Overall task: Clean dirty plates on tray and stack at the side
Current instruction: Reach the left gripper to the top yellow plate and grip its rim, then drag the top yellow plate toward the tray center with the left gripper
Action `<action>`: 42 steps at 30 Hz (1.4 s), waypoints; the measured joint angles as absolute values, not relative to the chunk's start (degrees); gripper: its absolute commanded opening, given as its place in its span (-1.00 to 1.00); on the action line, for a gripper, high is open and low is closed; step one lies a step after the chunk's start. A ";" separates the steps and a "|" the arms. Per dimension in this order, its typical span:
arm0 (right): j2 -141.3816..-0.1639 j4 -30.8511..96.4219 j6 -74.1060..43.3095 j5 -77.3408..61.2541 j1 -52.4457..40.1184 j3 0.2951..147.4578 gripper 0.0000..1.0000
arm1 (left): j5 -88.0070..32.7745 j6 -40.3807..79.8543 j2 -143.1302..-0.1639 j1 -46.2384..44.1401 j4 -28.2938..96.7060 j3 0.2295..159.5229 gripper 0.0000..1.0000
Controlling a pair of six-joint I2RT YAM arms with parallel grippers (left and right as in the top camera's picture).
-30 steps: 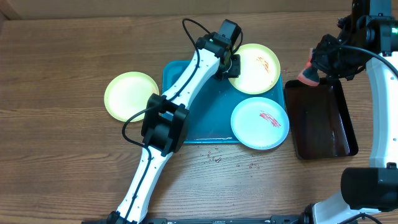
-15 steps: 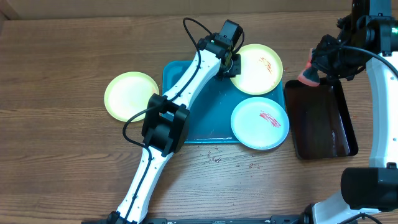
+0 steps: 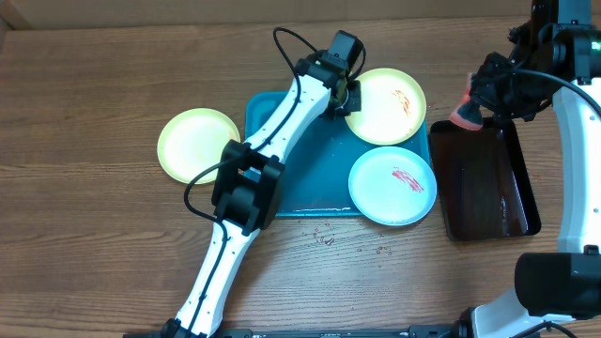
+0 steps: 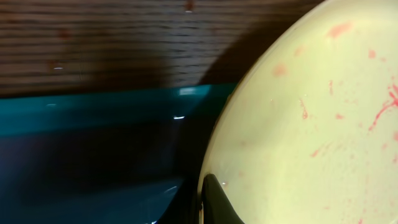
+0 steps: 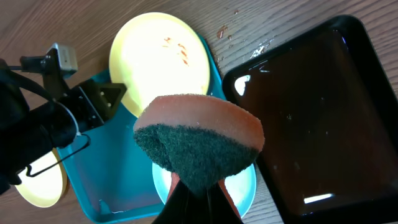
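— Where do the plates sit?

— The smeared yellow-green plate (image 3: 387, 103) lies over the far right corner of the turquoise tray (image 3: 305, 183), its rim hanging out past the tray's edge. It carries orange-red streaks on its white centre. The pale blue plate (image 3: 392, 186) rests at the tray's near right corner and also overhangs the edge, with one red smear across its middle. The second yellow-green plate (image 3: 198, 144) is off the tray, flat on the wooden table (image 3: 94, 244) just left of it, and shows no smear from overhead.

— And the left arm?

— The left gripper (image 3: 346, 94) is at the left rim of the smeared yellow-green plate, closed on it. Its wrist camera shows two dark fingers (image 4: 214, 200), one on each side of that rim, with the tray's wall behind. Both fingers are in view.

— The right one?

— The right gripper (image 5: 199, 202) is clamped on a sponge (image 5: 199, 146) that is orange on top with a dark green scouring face. It hangs in the air above the far left corner of the black tray (image 3: 488, 188), apart from every plate.

— Anything else on the table?

— The black tray stands just right of the turquoise one, glossy inside. A scatter of small droplets (image 3: 324, 237) lies on the wood by the turquoise tray's near edge.
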State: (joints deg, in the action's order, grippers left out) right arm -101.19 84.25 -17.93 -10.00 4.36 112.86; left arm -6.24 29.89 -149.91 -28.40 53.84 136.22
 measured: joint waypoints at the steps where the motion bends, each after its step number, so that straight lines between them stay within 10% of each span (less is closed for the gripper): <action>1: -101.19 84.25 -17.96 -9.98 4.36 112.86 -0.92 | -6.26 29.71 -149.73 -27.88 54.39 136.22 -0.92; 18: -101.38 80.38 -16.49 -10.11 -3.33 112.86 -0.92 | -4.01 10.61 -137.27 -18.59 83.44 135.98 -0.92; 42: -118.74 68.51 -19.22 -13.76 -21.58 110.93 -0.92 | -4.93 7.09 -135.87 -14.61 69.12 112.20 -0.91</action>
